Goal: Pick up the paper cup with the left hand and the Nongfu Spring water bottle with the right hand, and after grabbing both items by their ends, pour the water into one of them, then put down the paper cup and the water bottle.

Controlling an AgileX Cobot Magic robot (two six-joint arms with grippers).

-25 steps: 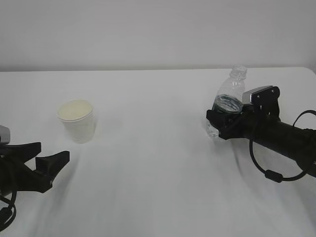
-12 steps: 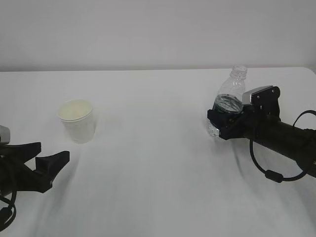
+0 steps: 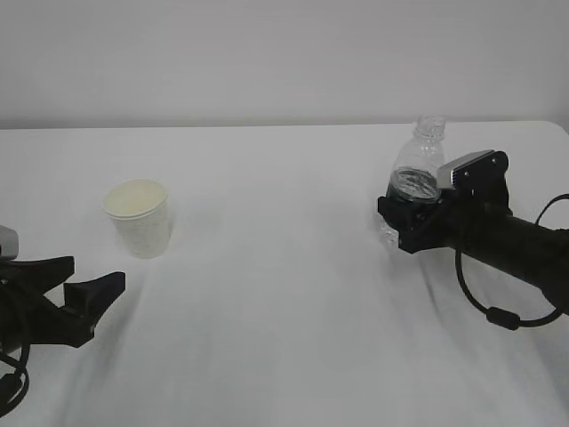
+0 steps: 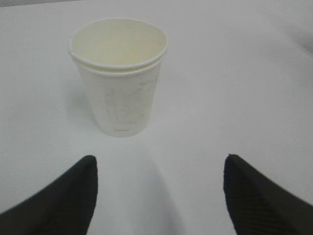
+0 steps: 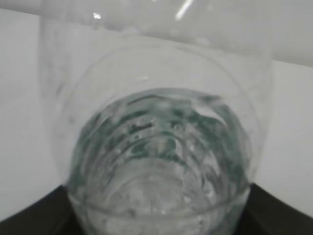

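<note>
No legible txt anywhere.

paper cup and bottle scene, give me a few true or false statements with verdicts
1. The paper cup stands upright on the table. True.
2. The left hand grips the cup. False: its jaws are open, short of the cup, touching nothing.
3. The right hand has its jaws around the water bottle. True.
4. The bottle wears a cap. False: its neck is open.
5. The cup lies beside the bottle. False: they are far apart, cup left, bottle right.
</note>
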